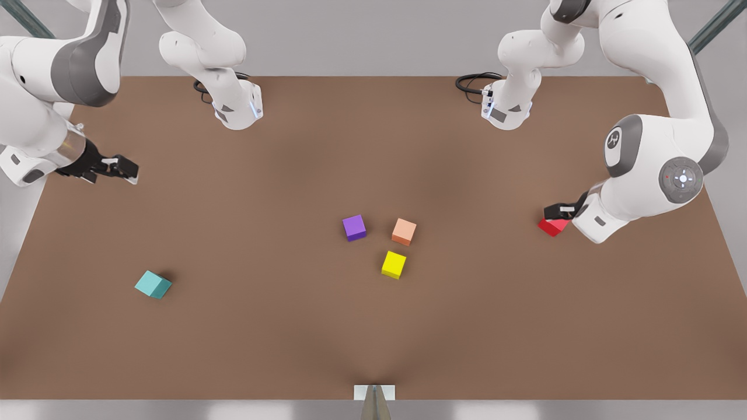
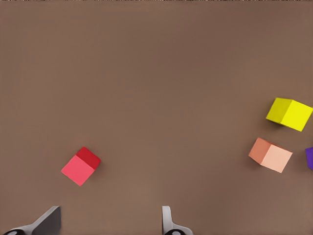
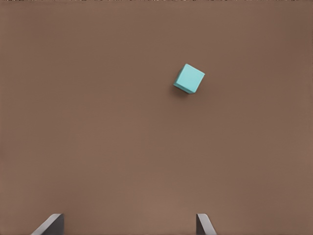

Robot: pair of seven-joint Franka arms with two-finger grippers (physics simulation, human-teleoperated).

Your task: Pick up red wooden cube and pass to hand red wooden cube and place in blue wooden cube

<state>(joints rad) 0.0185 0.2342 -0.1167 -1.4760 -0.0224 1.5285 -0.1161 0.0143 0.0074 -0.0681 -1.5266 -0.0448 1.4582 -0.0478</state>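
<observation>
Red wooden cube (image 1: 552, 226) on worktop (image 1: 373, 338) at the front view's right, just beside left end effector (image 1: 554, 211), fingers spread, nothing held. Judged light, rigid, smooth-faced; grip across two opposite flat faces, squared to the cube's rotation to avoid corner slip. Right end effector (image 1: 122, 169) waiting at the front view's left, fingers apart, empty. Blue wooden cube (image 1: 153, 284) well apart from red. Count: five cubes, one each of red, blue-green, purple (image 1: 354, 227), salmon (image 1: 404, 231), yellow (image 1: 394, 264).
</observation>
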